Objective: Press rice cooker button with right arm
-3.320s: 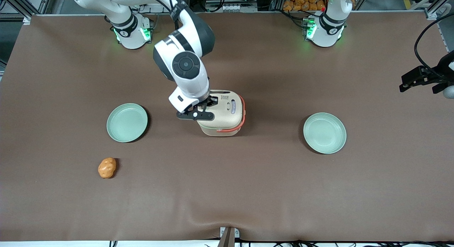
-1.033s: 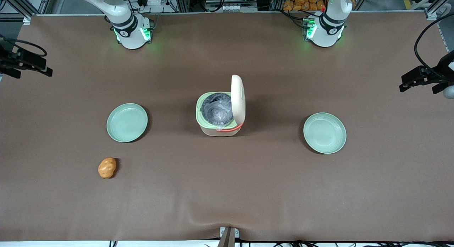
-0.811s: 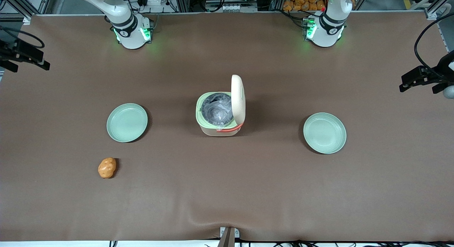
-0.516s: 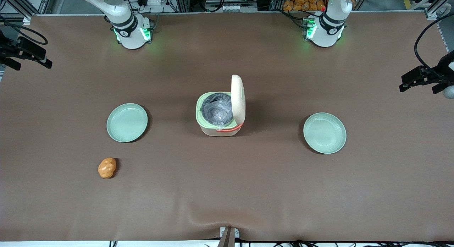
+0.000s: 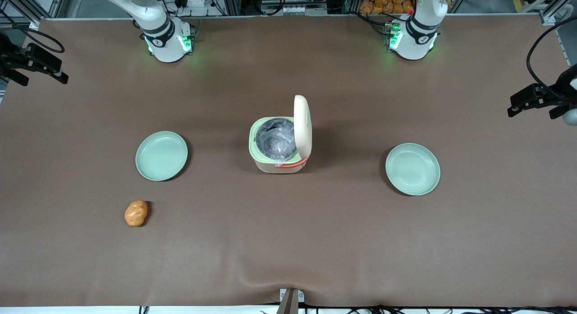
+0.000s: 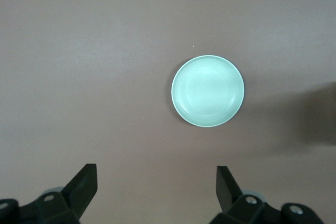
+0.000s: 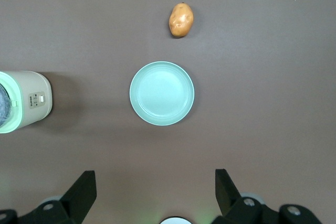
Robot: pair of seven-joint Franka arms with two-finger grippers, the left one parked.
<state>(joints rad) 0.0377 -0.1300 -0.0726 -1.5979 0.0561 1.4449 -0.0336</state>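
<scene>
Brown matting covers the table (image 5: 342,242). At its middle stands the rice cooker (image 5: 278,147), lid upright. 2 green plates (image 5: 161,155) (image 5: 412,168) flank it; a potato (image 5: 135,213) lies nearer the camera. The gripper (image 7: 155,192), fingers spread, hangs over the working arm's end.

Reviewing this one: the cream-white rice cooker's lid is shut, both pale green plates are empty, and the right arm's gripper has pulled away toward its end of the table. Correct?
One error: the lid is up. The front view shows the cream-white rice cooker open, silver inner pot exposed. Both pale green plates are empty, and the right arm's black gripper sits at the working arm's end of the table, jaws open in the right wrist view.
</scene>
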